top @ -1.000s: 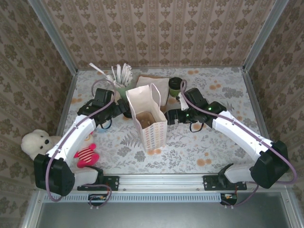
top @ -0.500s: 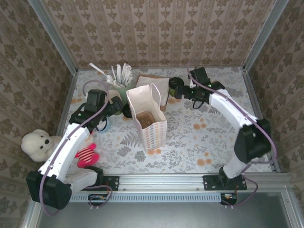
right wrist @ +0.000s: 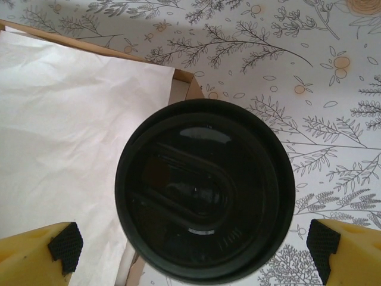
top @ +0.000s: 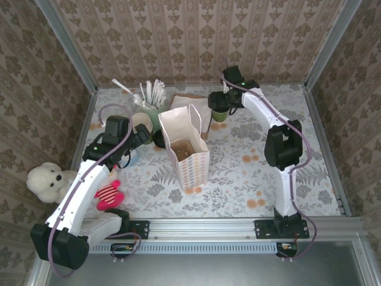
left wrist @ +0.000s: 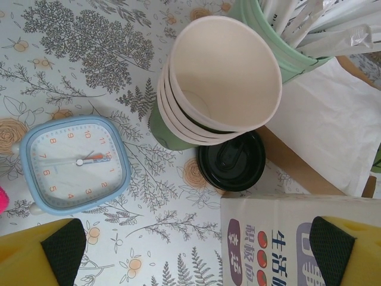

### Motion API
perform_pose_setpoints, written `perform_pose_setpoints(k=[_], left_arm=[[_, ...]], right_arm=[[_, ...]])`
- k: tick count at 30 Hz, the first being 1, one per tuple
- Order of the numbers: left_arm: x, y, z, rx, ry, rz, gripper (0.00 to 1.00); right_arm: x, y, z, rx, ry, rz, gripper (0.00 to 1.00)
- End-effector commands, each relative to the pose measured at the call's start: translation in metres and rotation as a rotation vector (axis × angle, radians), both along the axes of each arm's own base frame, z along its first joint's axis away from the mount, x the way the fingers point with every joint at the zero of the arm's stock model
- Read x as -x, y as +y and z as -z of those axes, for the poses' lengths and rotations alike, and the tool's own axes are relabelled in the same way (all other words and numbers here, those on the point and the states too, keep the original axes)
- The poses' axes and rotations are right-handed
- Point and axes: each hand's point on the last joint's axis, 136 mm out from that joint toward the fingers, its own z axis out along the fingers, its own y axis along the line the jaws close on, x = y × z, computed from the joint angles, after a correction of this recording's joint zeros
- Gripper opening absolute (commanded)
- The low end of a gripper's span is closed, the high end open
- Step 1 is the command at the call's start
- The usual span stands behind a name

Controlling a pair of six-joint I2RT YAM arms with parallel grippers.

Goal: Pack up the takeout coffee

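Note:
The takeout coffee (top: 219,115) is a dark green cup with a black lid (right wrist: 205,190), standing at the back of the table right of a white napkin. My right gripper (top: 217,102) hangs directly over it, open. In the right wrist view the gripper (right wrist: 193,253) looks straight down, its yellow fingers (right wrist: 38,253) wide on either side of the lid, clear of it. The patterned paper bag (top: 184,149) stands upright and open at the table's middle. My left gripper (top: 146,136) is open just left of the bag; in the left wrist view the gripper (left wrist: 193,253) holds nothing.
A stack of lidless cream cups (left wrist: 220,77) and a loose black lid (left wrist: 232,161) sit beside the bag's edge (left wrist: 286,238). A pale green cup of straws (top: 152,98), a blue clock (left wrist: 74,164), a white teddy (top: 47,179) and a red toy (top: 107,195) occupy the left side.
My right arm has swung from beside the bag to the back of the table, ending over the coffee. My left arm has drawn back slightly to the left. Both grippers stayed open.

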Motion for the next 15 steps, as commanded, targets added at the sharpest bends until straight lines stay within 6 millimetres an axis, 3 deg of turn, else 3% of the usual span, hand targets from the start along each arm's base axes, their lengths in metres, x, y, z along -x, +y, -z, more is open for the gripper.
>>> perform_pose_setpoints(k=[1, 15], left_arm=[[0.009, 0.011, 0.007, -0.031, 0.028, -0.027, 1.00], [0.014, 0.016, 0.010, -0.038, 0.033, -0.036, 1.00]], right_arm=[[0.001, -0.003, 0.008, 0.049, 0.045, -0.032, 1.00], [-0.005, -0.003, 0.027, 0.079, 0.092, -0.044, 1.00]])
